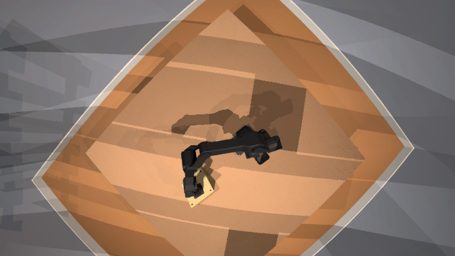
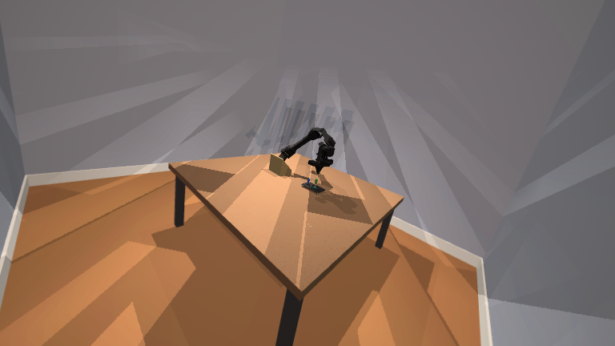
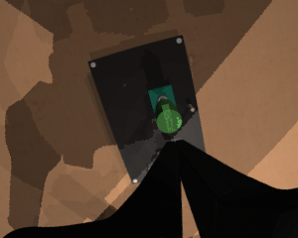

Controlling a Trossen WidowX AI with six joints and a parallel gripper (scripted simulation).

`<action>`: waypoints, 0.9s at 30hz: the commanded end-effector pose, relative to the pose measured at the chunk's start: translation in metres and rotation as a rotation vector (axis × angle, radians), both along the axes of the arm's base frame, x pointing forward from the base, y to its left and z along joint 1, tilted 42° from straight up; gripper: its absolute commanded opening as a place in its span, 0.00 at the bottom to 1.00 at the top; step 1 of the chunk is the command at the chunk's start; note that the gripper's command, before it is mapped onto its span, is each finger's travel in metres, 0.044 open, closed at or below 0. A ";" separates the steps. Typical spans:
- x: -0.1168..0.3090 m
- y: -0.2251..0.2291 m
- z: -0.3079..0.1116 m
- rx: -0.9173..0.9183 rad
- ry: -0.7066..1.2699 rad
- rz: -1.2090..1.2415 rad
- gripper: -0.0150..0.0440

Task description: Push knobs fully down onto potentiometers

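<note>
The dark circuit board (image 2: 320, 189) (image 3: 114, 91) stands on the table; in the top view the arm hides it. A green knob (image 2: 315, 181) (image 3: 169, 121) stands above a teal potentiometer (image 2: 315, 187) (image 3: 161, 92), with a bit of shaft showing between them in the wrist view. A blue knob (image 2: 308, 180) stands at the board's other end; in the wrist view the fingers hide it. My gripper (image 2: 318, 172) (image 3: 175, 149) is shut and empty. Its tips hang above the board, clear of both knobs in the exterior view. Whether the blue knob sits fully down cannot be told.
A tan mounting block (image 1: 208, 186) (image 2: 279, 166) stands at the arm's base, off to one side of the board. Pale screw heads mark the board's corners. Patches of shadow cross the table (image 1: 268, 186) (image 2: 254, 206).
</note>
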State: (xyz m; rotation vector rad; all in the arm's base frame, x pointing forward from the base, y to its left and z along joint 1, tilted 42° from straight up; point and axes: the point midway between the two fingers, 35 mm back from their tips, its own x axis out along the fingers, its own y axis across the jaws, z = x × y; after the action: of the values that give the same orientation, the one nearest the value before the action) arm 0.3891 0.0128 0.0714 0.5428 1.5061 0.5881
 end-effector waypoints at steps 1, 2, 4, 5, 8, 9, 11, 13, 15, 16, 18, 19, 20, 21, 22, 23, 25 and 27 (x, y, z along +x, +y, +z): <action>-0.001 0.009 -0.011 0.004 0.018 0.005 0.25; -0.001 0.009 -0.011 0.004 0.018 0.005 0.25; -0.001 0.009 -0.011 0.004 0.018 0.005 0.25; -0.001 0.009 -0.011 0.004 0.018 0.005 0.25; -0.001 0.010 -0.012 0.004 0.018 0.004 0.25; -0.001 0.011 -0.013 0.004 0.017 0.004 0.25; -0.001 0.012 -0.015 0.004 0.017 0.004 0.25; -0.001 0.015 -0.017 0.004 0.017 0.004 0.25; -0.001 0.017 -0.020 0.004 0.017 0.004 0.25; -0.001 0.018 -0.021 0.005 0.017 0.004 0.25; -0.001 0.020 -0.023 0.005 0.017 0.004 0.25; -0.001 0.021 -0.025 0.005 0.017 0.005 0.25; -0.001 0.022 -0.026 0.005 0.017 0.005 0.25; -0.002 0.023 -0.026 0.005 0.017 0.005 0.25; -0.002 0.023 -0.027 0.005 0.017 0.005 0.25; -0.002 0.023 -0.027 0.005 0.017 0.005 0.25; -0.002 0.023 -0.026 0.005 0.017 0.005 0.25; -0.002 0.022 -0.026 0.005 0.017 0.005 0.25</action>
State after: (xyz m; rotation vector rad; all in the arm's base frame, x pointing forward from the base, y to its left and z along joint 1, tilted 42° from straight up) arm 0.3881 0.0345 0.0464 0.5439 1.5209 0.5927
